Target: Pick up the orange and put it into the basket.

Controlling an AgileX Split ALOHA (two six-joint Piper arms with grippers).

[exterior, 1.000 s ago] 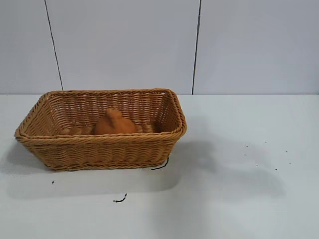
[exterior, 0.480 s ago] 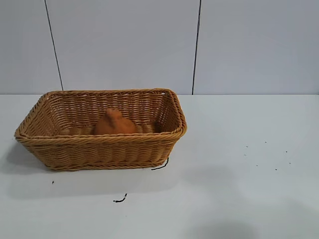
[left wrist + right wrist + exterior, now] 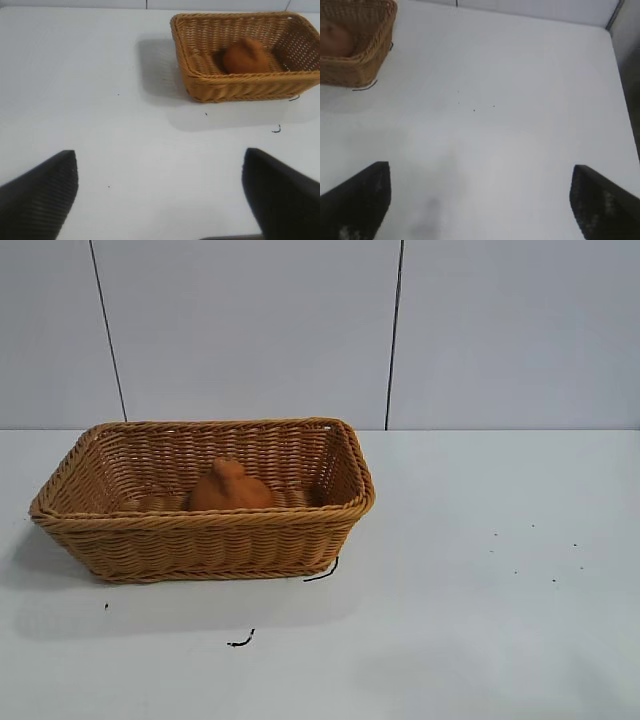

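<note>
Both end effectors [image 3: 160, 200] [image 3: 480, 200] spread wide (wrist views only), orange [image 3: 229, 488] inside basket [image 3: 200, 540].

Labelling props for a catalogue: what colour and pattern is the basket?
Tan-brown woven wicker with a braided rim, the basket shows best in the exterior view.

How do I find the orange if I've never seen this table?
Find the big brown woven basket on the white table. Look inside, on its floor. The orange is the only fruit there: dull orange, wide at the bottom, with a bump on top.
</note>
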